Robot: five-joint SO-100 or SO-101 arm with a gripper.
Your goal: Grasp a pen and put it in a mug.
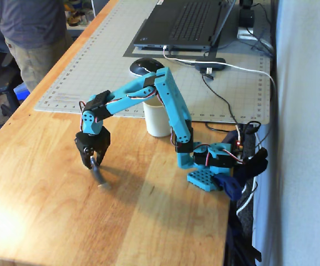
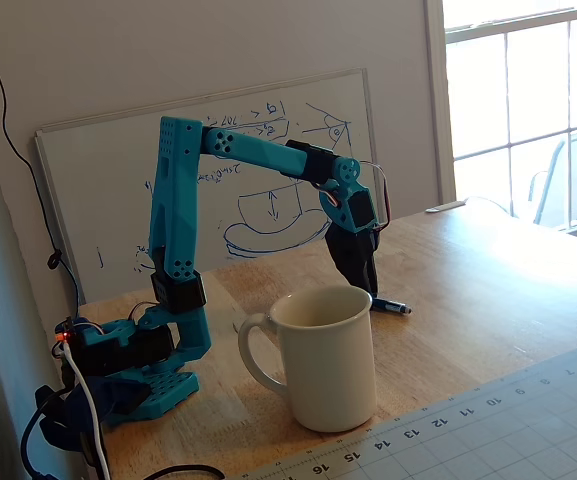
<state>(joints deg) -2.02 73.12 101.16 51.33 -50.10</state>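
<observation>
The dark pen (image 1: pixel 100 178) lies on the wooden table, its silvery end toward the front edge. In the other fixed view its tip end (image 2: pixel 392 307) sticks out to the right of the mug's rim. My black gripper (image 1: pixel 94 164) points straight down over the pen's far end, and its fingertips converge on the pen at table level. The gripper (image 2: pixel 360 285) is partly hidden behind the mug there. The plain white mug (image 2: pixel 323 358) stands upright and empty, handle to the left. In the first fixed view the mug (image 1: pixel 157 121) stands behind my blue upper arm.
A grey cutting mat (image 1: pixel 93 66) covers the far table, with a laptop (image 1: pixel 184 22), a black mouse (image 1: pixel 146 66) and cables (image 1: pixel 226 105) on it. A person (image 1: pixel 29 33) stands at the far left. A whiteboard (image 2: pixel 248 190) leans on the wall.
</observation>
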